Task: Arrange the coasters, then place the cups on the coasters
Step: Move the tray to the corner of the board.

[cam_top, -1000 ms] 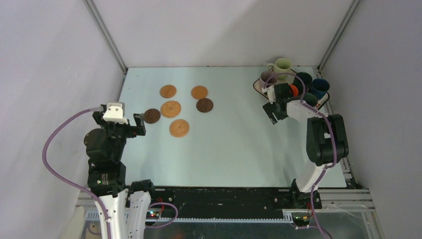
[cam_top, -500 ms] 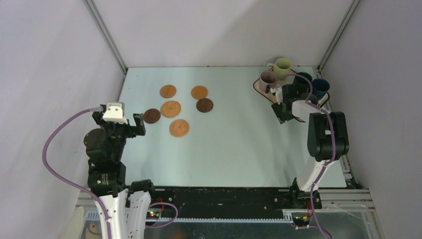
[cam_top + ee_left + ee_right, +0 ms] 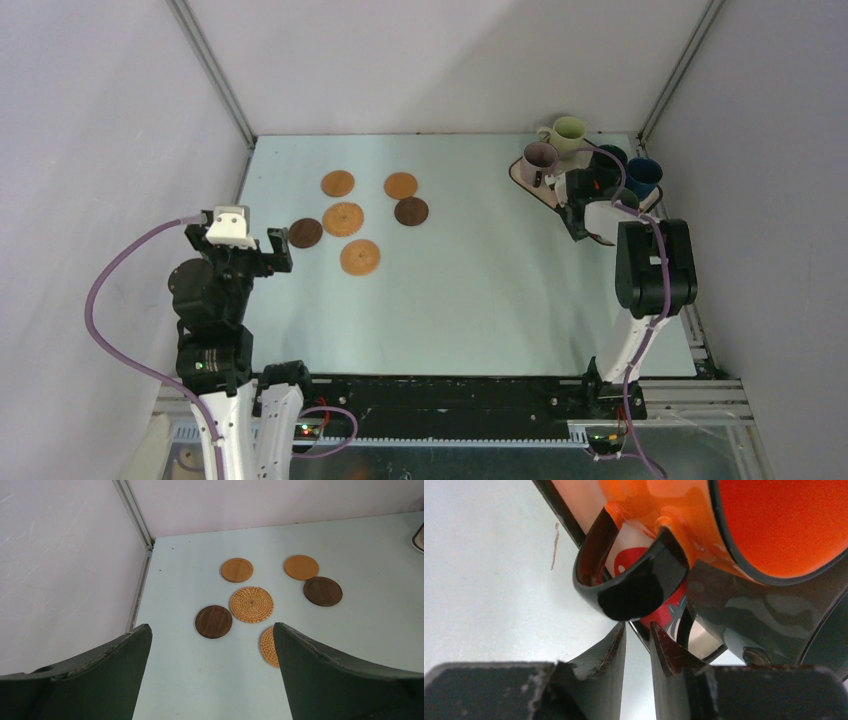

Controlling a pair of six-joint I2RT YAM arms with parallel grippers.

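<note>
Seeing my right gripper (image 3: 637, 625) nearly together under the handle (image 3: 629, 592) of the glossy orange ceramic mug (image 3: 774, 525), hold I cannot tell; left gripper (image 3: 211, 626) spread wide.

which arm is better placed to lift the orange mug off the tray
Right. The right gripper sits at the dark handle of the glossy orange mug, jaws nearly together. The left gripper hangs open over by the flat round coasters, far from any mug.

We see soft, even overhead light on the table (image 3: 470, 290), with only faint shadows. Up close, the orange cup (image 3: 784, 525) blurs, and pale glare streaks the dark glaze beneath its rim.
</note>
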